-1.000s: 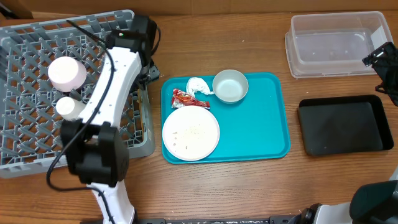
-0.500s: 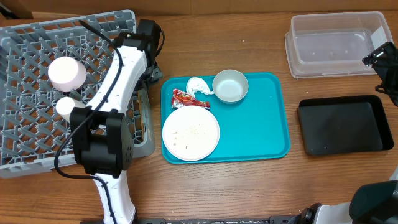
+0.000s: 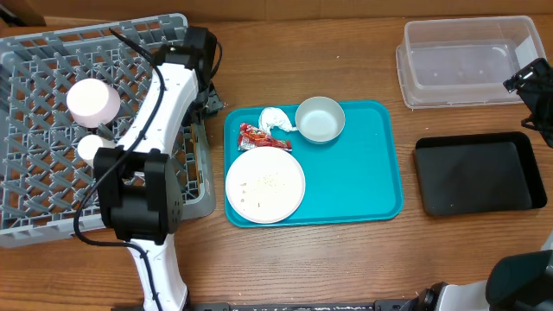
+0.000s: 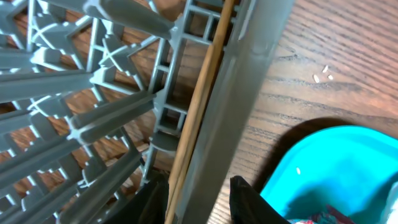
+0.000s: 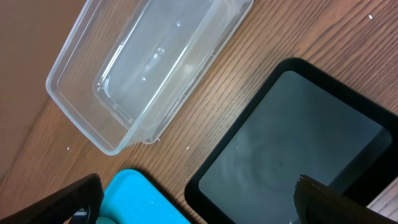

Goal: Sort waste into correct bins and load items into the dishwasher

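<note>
Occlusion: left hand [image 4: 199, 200] spread astride dishwasher rack [image 3: 43, 190] rim, fingertips cropped | right hand [image 5: 202, 196] spread beside clear bin [image 3: 467, 60], mostly off-frame overhead | plate [image 3: 265, 183], bowl [image 3: 320, 119], red wrapper [image 3: 257, 136] on teal tray [image 3: 363, 173]

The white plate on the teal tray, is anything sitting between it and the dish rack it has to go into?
Only the left arm, which lies along the dish rack's right edge on the side facing the plate. Nothing else visible sits between the tray and the rack.
</note>
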Controlling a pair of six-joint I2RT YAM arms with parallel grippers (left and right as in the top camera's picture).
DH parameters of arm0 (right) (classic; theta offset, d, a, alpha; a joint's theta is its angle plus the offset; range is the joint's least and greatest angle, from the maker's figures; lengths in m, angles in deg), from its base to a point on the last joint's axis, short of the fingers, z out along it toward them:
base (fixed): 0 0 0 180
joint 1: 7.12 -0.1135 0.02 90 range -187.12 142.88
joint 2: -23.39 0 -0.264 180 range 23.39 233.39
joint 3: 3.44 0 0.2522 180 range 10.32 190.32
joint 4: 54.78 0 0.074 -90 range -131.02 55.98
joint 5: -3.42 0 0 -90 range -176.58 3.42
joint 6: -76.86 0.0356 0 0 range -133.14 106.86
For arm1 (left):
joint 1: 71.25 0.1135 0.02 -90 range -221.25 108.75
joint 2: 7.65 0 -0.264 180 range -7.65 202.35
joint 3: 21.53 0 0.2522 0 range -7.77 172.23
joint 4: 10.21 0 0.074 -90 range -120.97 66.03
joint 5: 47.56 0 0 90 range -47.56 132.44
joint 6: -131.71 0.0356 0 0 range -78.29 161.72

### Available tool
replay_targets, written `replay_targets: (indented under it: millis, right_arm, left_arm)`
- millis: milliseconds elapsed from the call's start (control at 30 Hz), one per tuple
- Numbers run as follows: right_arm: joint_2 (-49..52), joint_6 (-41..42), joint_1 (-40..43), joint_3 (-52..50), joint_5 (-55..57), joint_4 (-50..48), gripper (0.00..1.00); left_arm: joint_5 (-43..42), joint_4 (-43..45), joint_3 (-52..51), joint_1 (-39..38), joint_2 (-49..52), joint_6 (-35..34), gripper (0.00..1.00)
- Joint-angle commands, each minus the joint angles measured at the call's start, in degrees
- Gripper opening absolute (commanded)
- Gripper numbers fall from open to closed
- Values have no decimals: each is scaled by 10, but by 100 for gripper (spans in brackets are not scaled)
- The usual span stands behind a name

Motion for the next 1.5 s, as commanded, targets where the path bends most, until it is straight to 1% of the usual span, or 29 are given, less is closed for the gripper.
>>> replay_targets:
  millis: [0, 133, 200, 367, 533, 633, 667, 733, 800, 900, 1067, 1200, 1300, 1400, 1467]
  right_arm:
    - [-1, 1, 0, 7, 0, -2, 100]
    - [-1, 1, 0, 7, 0, -2, 100]
    - [-1, 2, 0, 7, 0, -2, 100]
    - [-1, 1, 0, 7, 0, -2, 100]
    - [-1, 2, 0, 7, 0, -2, 100]
    - [-1, 1, 0, 7, 0, -2, 99]
    - [-1, 1, 0, 7, 0, -2, 100]
    - [-1, 1, 0, 7, 0, -2, 100]
    - [-1, 1, 0, 7, 0, -2, 100]
    - [-1, 1, 0, 7, 0, -2, 100]
    - [-1, 2, 0, 7, 0, -2, 100]
    - [-1, 1, 0, 7, 0, -2, 100]
    - [-1, 2, 0, 7, 0, -2, 100]
    - [-1, 1, 0, 7, 0, -2, 100]
    - [-1, 2, 0, 7, 0, -2, 100]
  left_arm:
    - [-22, 0, -3, 7, 14, 18, 35]
    - [-48, 0, -3, 7, 14, 41, 35]
    - [-49, 0, -3, 7, 14, 43, 35]
    - [-49, 10, -3, 10, 14, 73, 36]
    - [-54, 9, -3, 13, 14, 74, 34]
    - [-54, 9, -3, 13, 14, 85, 31]
    - [-54, 10, -3, 13, 14, 94, 35]
    - [-54, 10, -3, 13, 14, 104, 35]
    - [-53, 10, -4, 13, 14, 108, 35]
    - [-53, 10, -6, 13, 14, 111, 32]
    - [-54, 17, -25, 13, 14, 111, 32]
    - [-55, 23, -35, 13, 14, 111, 23]
    - [-56, 28, -39, 13, 14, 111, 13]
    - [-46, 33, -39, 13, 14, 112, 11]
    - [-34, 38, -39, 13, 14, 128, 7]
